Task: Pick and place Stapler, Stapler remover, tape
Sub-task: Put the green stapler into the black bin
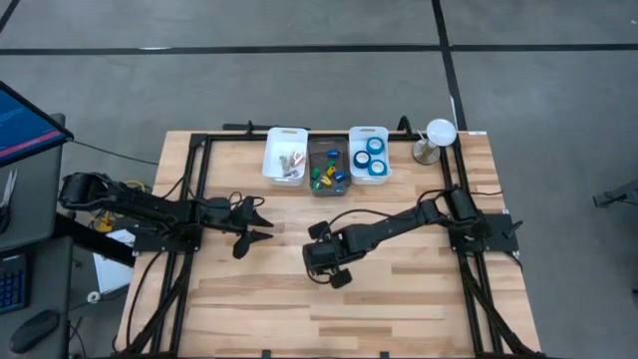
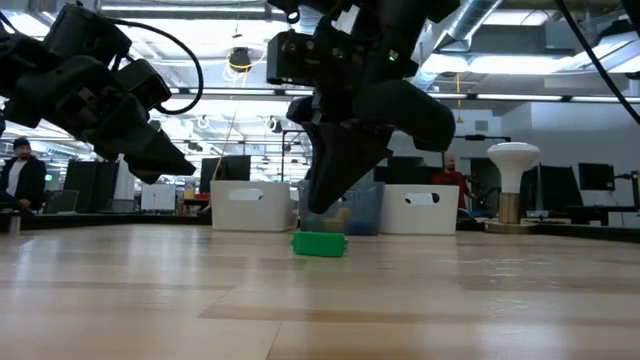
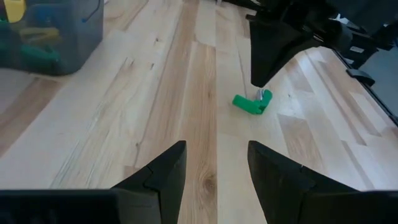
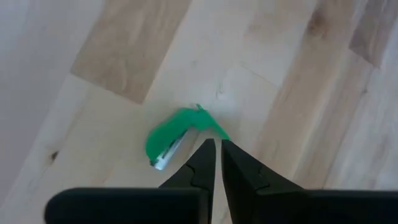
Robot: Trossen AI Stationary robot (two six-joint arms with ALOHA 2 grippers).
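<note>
Pale wooden planks of the table (image 1: 399,299) run from the near edge back to three bins: a white bin (image 1: 285,156), a clear bin (image 1: 328,166) of coloured pieces, and a white bin holding the tape (image 1: 375,146). Just ahead of the right gripper (image 4: 216,149) fingertips, which stand nearly closed and empty, lies the green stapler (image 4: 176,135). Left gripper (image 3: 216,163) hovers open nearby. Beyond, an open workshop with a person (image 2: 20,175).

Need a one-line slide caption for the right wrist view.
Right gripper, nearly shut, hovers beside a small green stapler on the wooden table.
</note>
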